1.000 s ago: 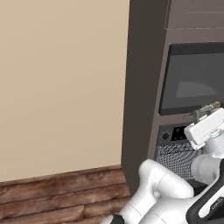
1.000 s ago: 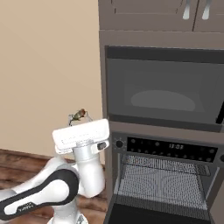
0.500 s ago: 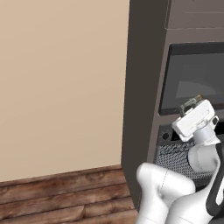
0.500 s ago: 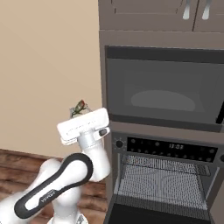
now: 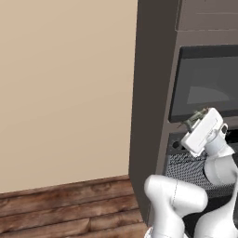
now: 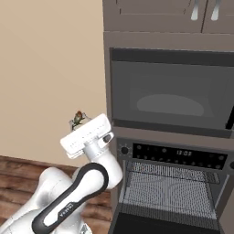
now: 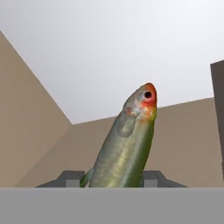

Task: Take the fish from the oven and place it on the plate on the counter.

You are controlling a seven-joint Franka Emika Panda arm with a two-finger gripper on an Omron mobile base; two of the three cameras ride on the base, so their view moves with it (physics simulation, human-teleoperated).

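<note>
fish (image 7: 127, 144) — held in closed jaws | oven (image 6: 173, 192) door open — rack bare

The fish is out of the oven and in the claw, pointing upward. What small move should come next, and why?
Probably swing the arm away from the oven to look for the plate. The claw is shut on the fish, raised beside the open oven against the beige wall, with the fish's head pointing up. No plate or counter is in sight, so the move should be slow and keep the grip closed.
</note>
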